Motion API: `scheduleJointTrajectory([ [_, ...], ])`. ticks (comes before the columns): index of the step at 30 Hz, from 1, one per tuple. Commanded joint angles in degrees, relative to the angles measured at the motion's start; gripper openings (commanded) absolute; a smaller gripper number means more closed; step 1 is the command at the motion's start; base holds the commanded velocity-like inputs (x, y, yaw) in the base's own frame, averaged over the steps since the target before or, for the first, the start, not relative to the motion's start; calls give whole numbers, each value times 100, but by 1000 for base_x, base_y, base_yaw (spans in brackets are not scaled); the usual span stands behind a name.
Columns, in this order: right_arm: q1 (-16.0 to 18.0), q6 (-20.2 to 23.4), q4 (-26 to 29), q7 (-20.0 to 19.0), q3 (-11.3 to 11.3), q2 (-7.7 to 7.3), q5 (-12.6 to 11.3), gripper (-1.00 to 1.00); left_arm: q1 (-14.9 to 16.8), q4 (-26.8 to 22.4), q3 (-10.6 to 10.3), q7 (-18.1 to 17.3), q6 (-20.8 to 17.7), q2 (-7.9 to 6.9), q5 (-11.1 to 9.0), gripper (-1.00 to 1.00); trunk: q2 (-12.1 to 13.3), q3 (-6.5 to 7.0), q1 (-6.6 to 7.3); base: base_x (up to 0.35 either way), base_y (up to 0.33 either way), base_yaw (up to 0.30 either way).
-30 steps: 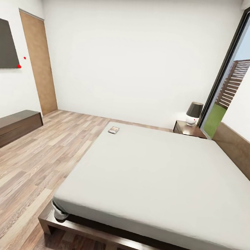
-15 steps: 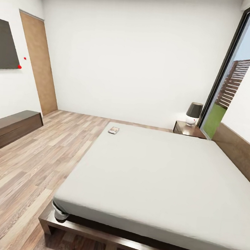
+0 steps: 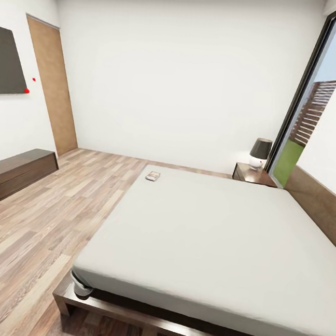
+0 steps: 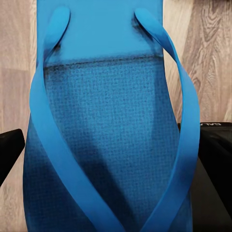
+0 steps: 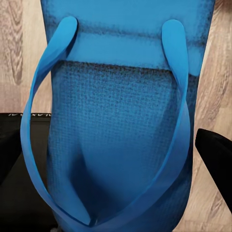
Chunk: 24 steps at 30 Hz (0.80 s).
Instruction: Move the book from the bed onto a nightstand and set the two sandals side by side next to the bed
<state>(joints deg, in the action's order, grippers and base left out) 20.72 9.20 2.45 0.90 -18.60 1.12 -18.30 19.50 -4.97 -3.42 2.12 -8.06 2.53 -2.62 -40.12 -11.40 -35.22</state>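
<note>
1. The robot faces the bed (image 3: 218, 231) from near its foot; each wrist view has a blue sandal pressed close between dark fingers, with wood floor (image 4: 212, 53) behind it.
2. Left gripper (image 4: 113, 159): black fingers (image 4: 10, 150) flank the left sandal (image 4: 111, 125) on both sides, so it looks clamped on the sole; straps face the camera.
3. Right gripper (image 5: 116, 154): the same picture; its fingers (image 5: 215, 159) sit on either side of the right sandal (image 5: 118, 121), which it appears to hold.
4. The book (image 3: 153, 175) lies on the far left corner of the mattress, near the edge; the nightstand (image 3: 243, 172) stands beyond the bed by the window, a lamp (image 3: 260, 152) on top of it; a long cabinet (image 3: 11, 173) lines the left wall.
5. Step in hand, as I judge it: carrying both sandals toward a spot on the floor beside the bed; the book is not yet dealt with.
6. The next move calls for lowering both arms to the planks by the bed's left side, soles down and parallel, near each other; then both grippers must let go before one reaches for the book.
</note>
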Motion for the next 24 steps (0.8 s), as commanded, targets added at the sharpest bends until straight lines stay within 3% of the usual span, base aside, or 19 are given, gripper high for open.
scheduleJointTrajectory([
  [1,2,30,10,8,-48,-2,-50,-100,1,-13,-33,23,-35,1,-28,-100,35,10,22,0,0,0],
  [6,2,29,10,7,-50,-5,-44,-100,1,-13,-33,25,-37,2,-28,-100,236,100,131,0,0,0],
  [15,2,39,10,7,-54,-6,-16,-100,1,-13,-25,47,-33,-4,-44,-100,236,100,131,0,0,0],
  [24,2,38,10,7,-56,-7,-5,-100,1,-13,-27,59,-30,2,-45,-100,-125,-62,-66,0,0,0],
])
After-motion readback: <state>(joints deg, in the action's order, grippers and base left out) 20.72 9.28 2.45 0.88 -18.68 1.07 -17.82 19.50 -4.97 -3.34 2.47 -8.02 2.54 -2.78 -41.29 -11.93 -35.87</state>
